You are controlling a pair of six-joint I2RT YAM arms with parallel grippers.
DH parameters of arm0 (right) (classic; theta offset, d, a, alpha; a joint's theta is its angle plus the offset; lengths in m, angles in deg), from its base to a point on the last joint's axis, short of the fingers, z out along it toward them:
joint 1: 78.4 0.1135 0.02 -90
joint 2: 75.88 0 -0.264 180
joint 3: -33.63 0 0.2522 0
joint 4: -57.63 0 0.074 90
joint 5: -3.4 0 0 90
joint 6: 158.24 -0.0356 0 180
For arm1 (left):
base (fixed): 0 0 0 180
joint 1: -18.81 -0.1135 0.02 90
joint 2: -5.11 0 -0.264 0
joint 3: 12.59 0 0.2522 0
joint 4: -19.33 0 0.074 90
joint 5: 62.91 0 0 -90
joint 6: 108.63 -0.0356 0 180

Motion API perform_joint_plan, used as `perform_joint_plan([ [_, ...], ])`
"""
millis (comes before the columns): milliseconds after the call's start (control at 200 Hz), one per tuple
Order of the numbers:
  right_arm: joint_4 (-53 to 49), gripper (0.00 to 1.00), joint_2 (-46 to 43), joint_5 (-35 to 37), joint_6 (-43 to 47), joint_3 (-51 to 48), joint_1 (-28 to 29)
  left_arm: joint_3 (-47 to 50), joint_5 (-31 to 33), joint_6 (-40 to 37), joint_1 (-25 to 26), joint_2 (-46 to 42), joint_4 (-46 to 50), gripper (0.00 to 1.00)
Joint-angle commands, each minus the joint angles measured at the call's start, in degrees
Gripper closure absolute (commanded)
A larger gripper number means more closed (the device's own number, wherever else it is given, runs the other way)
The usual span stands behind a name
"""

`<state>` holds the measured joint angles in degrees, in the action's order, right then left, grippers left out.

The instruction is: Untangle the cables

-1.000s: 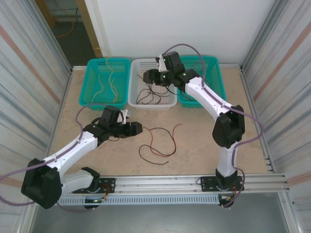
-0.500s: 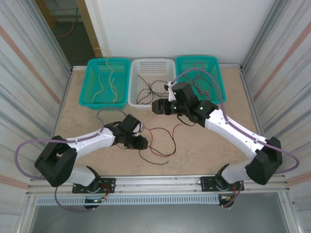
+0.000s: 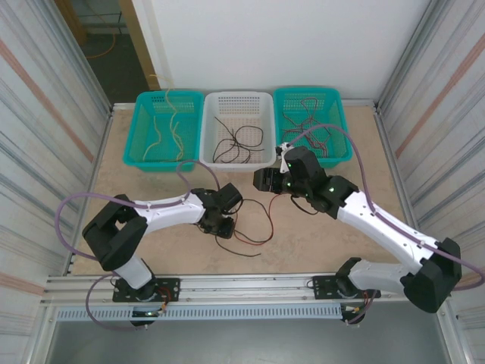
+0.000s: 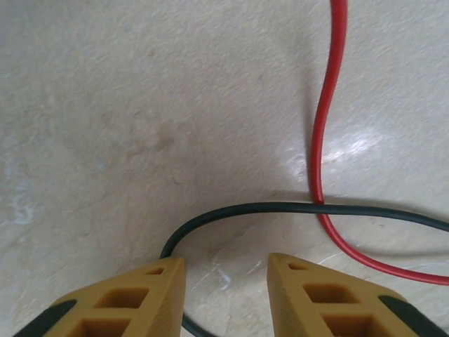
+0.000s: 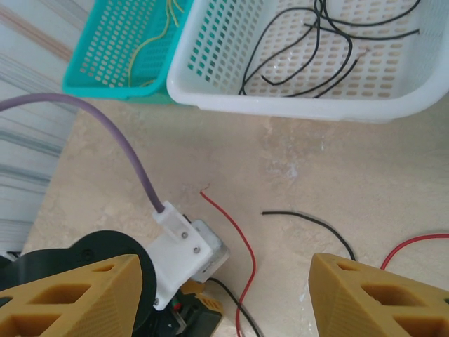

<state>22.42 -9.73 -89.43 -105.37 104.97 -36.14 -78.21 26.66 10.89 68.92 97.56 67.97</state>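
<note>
Cables of the tangle lie on the table (image 3: 151, 193) near its middle, in front of the baskets: a red cable (image 4: 324, 126) and a black cable (image 4: 280, 206), looped loosely. In the left wrist view the red one crosses the black one and touches it at the crossing. The black one then bends back and runs down between the yellow fingertips (image 4: 158, 281).

Left gripper (image 4: 226, 270) sits low over the table at the near-left edge of the tangle. Its jaws stand partly apart, a narrow gap much wider than the black cable between them, so they straddle it without pinching it. The left arm bends sharply at its elbow above the base. Its forearm lies low and stretches rightwards to the cables.

Right gripper (image 5: 224, 263) hangs above the table just in front of the white basket (image 3: 235, 165), pointing left, with its jaws wide and nothing between them. The right arm's elbow is far out to the right, and its forearm slants up and leftwards to the wrist.

More black cables rest in the white basket. Yellow ones lie in the left teal basket (image 3: 163, 167), and dark and reddish ones in the right teal basket (image 3: 311, 90).
</note>
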Motion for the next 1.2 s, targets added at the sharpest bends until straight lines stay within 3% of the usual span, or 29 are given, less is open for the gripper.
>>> perform_joint_plan([
  [0,-0.48,0.37,-1.58,1.25,-1.54,-0.99,-0.45,-1.27,4.16,-0.78,0.09,-2.54,3.53,0.60],
  [225,-1.38,0.37,-5.76,4.71,-3.28,-2.57,1.71,-0.44,3.86,-1.97,-1.96,-4.13,4.06,0.53],
  [496,-1.47,0.35,-12.10,6.25,-6.99,-8.41,1.94,1.56,3.07,-1.11,-2.21,-1.84,3.78,0.54],
  [762,-4.03,0.35,-14.92,6.74,-7.65,-8.26,2.04,-0.79,2.55,-0.60,-1.94,3.09,3.27,0.76],
  [972,-5.32,0.34,-17.34,7.47,-9.10,-9.02,2.45,-1.06,3.68,-0.77,-1.99,2.37,3.51,1.00],
  [1193,-4.95,0.34,-16.99,7.72,-14.75,-8.87,4.30,-2.78,4.07,-1.57,-1.68,-2.73,8.74,1.00],
])
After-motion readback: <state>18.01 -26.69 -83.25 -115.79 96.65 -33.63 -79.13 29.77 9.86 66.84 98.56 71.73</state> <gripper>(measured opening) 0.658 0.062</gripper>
